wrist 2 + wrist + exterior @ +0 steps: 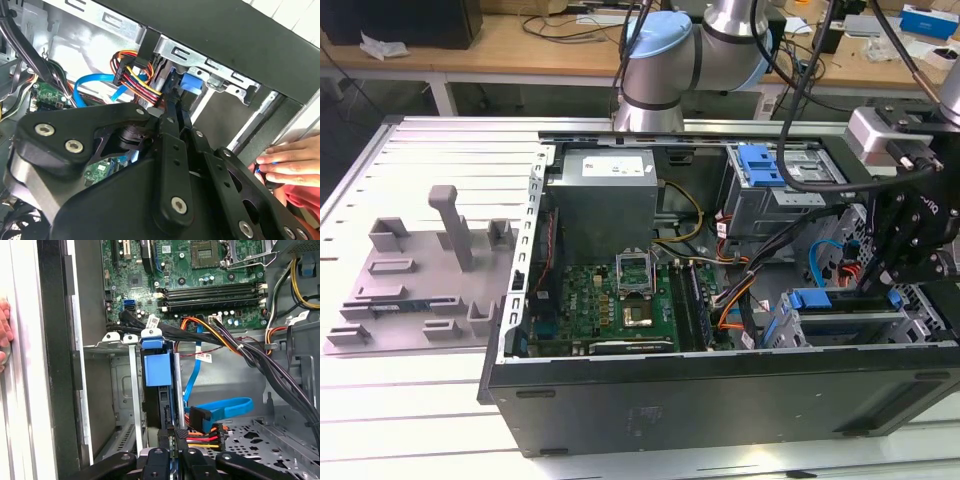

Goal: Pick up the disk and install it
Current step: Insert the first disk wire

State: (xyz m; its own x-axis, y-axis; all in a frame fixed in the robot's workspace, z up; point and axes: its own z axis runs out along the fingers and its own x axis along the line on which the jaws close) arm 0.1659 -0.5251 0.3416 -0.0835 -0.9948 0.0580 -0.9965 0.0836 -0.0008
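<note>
The jaws are drawn in close, nearly together, and pinch the thin edge of the disk (845, 322) at the end nearest them. In the exterior view I see the gripper (892, 290) reaching down into the open computer case (720, 405) at its end on the exterior view's right. The disk stands on edge in a low metal bay and runs away from the fingertips, with its blue carrier frame showing at the far end. Beyond that end lies the green motherboard (620, 300). Well apart from the jaws, outside the case, a grey fixture plate (420, 270) lies on the table. A blue bracket (760, 165) sits atop the drive cage, past the gripper on the far side of the case.

In the second wrist view, the black fingers (172, 150) converge on a narrow tip. The gripper (176, 114) points at the blue carrier end inside the bay. A bundle of coloured wires (135, 75) and a blue flat cable (92, 82) hang just beside the fingertips. A person's hand (292, 160) holds a small dark thing outside the case.

In the first wrist view, the gripper (171, 432) clamps the disk (157, 370) from behind. The disk stands upright between the bay's metal rails, straight ahead of the jaws. The blue flat cable (225, 407) loops just beside them, and the motherboard (200, 270) lies beyond the bay.
</note>
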